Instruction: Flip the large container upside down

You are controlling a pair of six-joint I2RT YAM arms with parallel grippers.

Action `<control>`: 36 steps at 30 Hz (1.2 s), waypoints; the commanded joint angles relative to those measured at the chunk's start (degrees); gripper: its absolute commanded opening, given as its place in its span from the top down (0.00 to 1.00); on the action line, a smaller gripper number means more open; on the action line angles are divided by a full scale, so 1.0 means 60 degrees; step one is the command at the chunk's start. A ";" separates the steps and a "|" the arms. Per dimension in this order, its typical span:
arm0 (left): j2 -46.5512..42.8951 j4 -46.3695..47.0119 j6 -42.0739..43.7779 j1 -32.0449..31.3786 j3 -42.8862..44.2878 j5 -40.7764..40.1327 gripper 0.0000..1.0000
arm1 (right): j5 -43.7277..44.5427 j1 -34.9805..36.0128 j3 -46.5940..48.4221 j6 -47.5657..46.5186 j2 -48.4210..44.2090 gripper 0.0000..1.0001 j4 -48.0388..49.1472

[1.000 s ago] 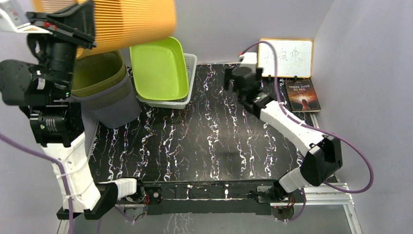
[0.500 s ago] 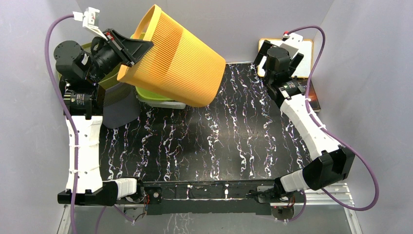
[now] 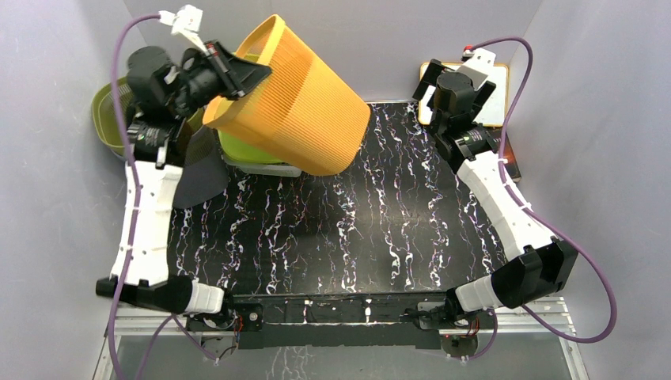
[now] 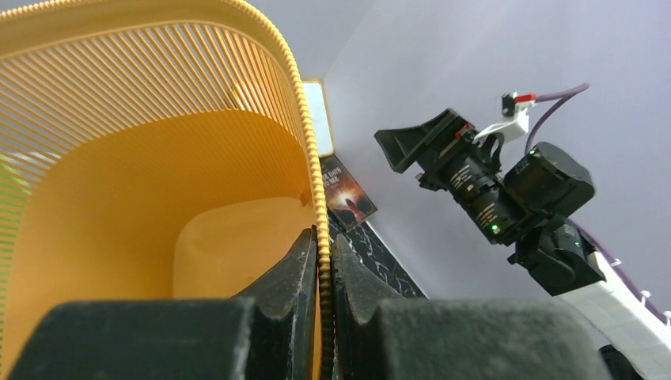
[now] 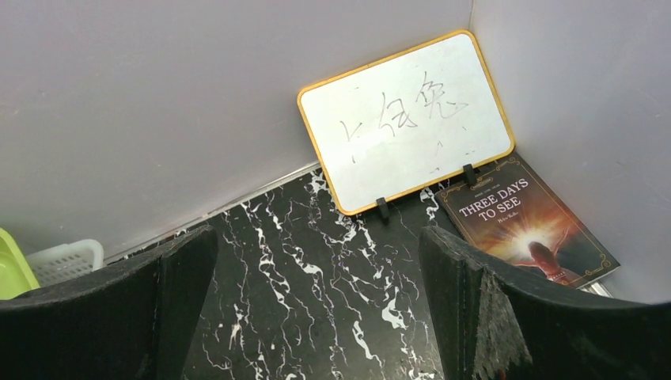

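Observation:
The large container is an orange ribbed plastic basket [image 3: 297,111], held in the air at the back left, tilted with its mouth to the upper left and its base down to the right. My left gripper [image 3: 237,71] is shut on its rim; in the left wrist view the two black fingers [image 4: 297,277] pinch the rim, with the basket's orange inside [image 4: 158,198] filling the left. My right gripper [image 3: 443,95] is open and empty at the back right, its fingers [image 5: 463,277] spread over bare black marble.
A lime green tub [image 3: 237,150] in a white basket [image 3: 273,169] and an olive bin [image 3: 107,119] with a grey bin [image 3: 198,174] stand at the back left. A whiteboard [image 5: 407,119] and a book [image 5: 526,226] sit at the back right corner.
My left arm has swung the orange basket down from the top left and tipped it towards the table's middle. My right arm has pulled back to the rear right corner.

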 commanded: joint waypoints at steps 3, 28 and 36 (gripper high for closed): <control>0.0995 0.0292 0.1035 -0.1777 0.1225 -0.1697 1.00 | 0.0013 -0.0412 0.0895 -0.0112 0.0108 0.02 0.0074; 0.3756 -0.0493 0.3649 -0.4784 0.1473 -0.5366 1.00 | -0.1223 -0.1655 -0.0213 0.0234 -0.0306 0.02 0.0347; 0.3698 -0.0597 0.3692 -0.4953 0.1311 -0.4869 0.04 | -0.1256 -0.1686 0.0008 0.0119 -0.0253 0.02 -0.0052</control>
